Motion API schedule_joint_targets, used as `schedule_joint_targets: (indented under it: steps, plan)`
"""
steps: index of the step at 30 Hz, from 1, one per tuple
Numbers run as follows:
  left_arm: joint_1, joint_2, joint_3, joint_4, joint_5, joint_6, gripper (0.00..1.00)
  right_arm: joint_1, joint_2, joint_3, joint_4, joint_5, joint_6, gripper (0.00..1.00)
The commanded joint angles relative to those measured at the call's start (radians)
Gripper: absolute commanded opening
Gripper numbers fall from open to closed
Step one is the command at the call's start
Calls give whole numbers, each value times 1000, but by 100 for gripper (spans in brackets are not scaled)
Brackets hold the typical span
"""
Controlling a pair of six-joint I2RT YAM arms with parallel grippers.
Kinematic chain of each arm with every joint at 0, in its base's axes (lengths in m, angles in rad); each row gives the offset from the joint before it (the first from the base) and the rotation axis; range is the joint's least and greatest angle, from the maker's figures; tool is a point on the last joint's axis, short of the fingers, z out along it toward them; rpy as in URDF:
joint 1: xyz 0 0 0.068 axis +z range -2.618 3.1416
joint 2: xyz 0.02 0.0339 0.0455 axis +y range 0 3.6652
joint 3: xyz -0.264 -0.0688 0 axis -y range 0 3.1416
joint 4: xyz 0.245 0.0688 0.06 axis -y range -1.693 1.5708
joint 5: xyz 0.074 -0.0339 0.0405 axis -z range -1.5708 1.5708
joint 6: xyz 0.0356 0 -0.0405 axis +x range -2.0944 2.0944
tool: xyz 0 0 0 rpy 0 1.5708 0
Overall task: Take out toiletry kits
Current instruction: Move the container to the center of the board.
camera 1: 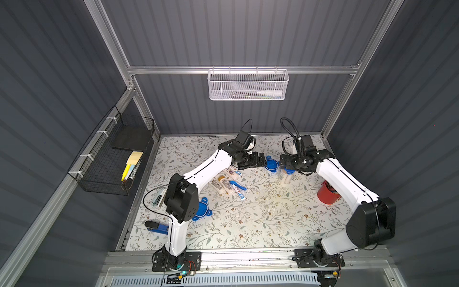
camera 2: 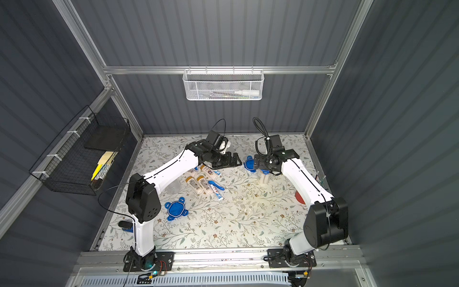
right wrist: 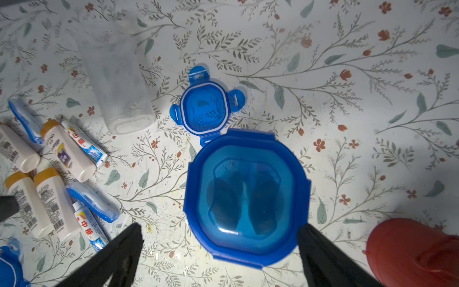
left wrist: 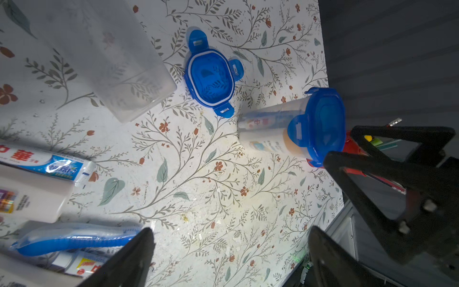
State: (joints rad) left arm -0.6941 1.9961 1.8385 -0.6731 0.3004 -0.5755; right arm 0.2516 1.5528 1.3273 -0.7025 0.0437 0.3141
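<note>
Floral tabletop (camera 1: 260,223) inside grey ribbed walls (camera 1: 248,37), from what I see. Left gripper (left wrist: 231,232) jaws spread, empty, hovering just past the far edge of the loose toiletry kits (camera 1: 227,185); those lie flat, long axes diagonal, caps toward back-left. Right gripper (right wrist: 219,231) spread wide above the lidded jar (right wrist: 246,196), one more kit (left wrist: 260,146) upright inside

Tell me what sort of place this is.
Probably a lab robot cell: grey panel walls on a metal frame, two robot arms bolted at the front, a flowered table holding toiletries.
</note>
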Motion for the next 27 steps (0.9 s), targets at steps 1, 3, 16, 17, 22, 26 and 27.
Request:
schedule_joint_targets:
  steps: [1,3,16,17,22,26,27]
  plan:
    - [7,-39,17,-25,-29,9,99,2,52,36,-37,43,15,99]
    - [9,-50,9,-27,-34,15,99,3,65,27,-4,45,19,99]
    - [30,-57,-10,-17,-24,23,99,12,-7,24,-25,114,-17,99]
    - [30,-54,-10,-16,-20,23,100,12,-16,24,-28,127,-27,99]
    - [33,-49,-12,-16,-12,22,100,13,-27,4,-22,141,-50,99]
    - [39,-58,-25,-14,-11,22,99,12,31,3,-23,100,-42,99]
    - [39,-62,-30,-14,-10,21,100,14,45,4,-25,102,-40,99]
